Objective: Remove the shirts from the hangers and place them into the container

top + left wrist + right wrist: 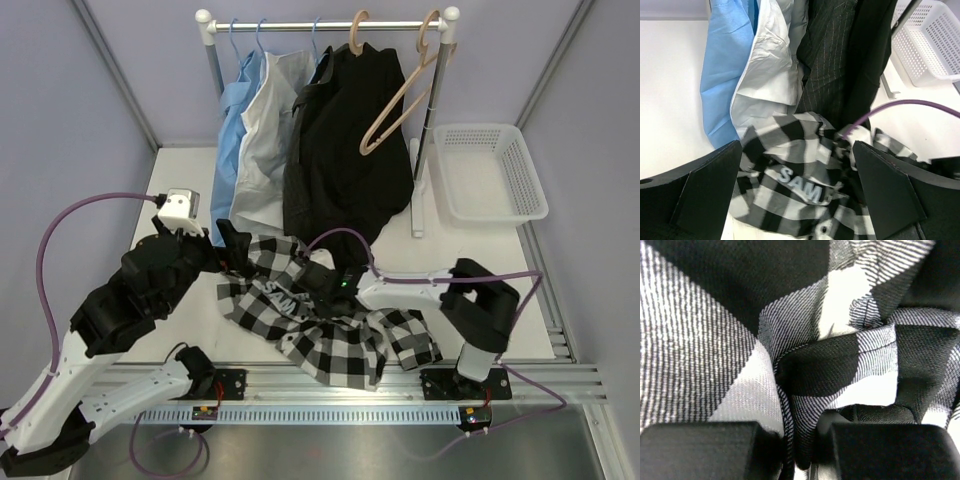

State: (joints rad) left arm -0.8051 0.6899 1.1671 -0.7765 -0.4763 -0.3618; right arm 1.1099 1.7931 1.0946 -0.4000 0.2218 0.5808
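Black-and-white checked shirt (320,322) is off its hanger, heaped on the table (480,250) right in front of us, well apart from the white basket (527,175). Our right gripper (800,440) is pinched nearly shut on a fold of it, presumably so we can carry it over. The left gripper (797,167) hovers wide open, holding nothing.

Far centre, a clothes rack (300,25): a crossbar between two silver uprights topped with round white knobs, the right upright ending in a long white foot (418,215) flat on the table. White table (180,175) underneath, spreading left and right. Pale lilac walls (60,100) on the left, far and right sides, with grey struts (118,75) slanting at the far corners. Along the near edge, a silver aluminium rail (580,378), then a dull metal sheet (350,450) nearest.
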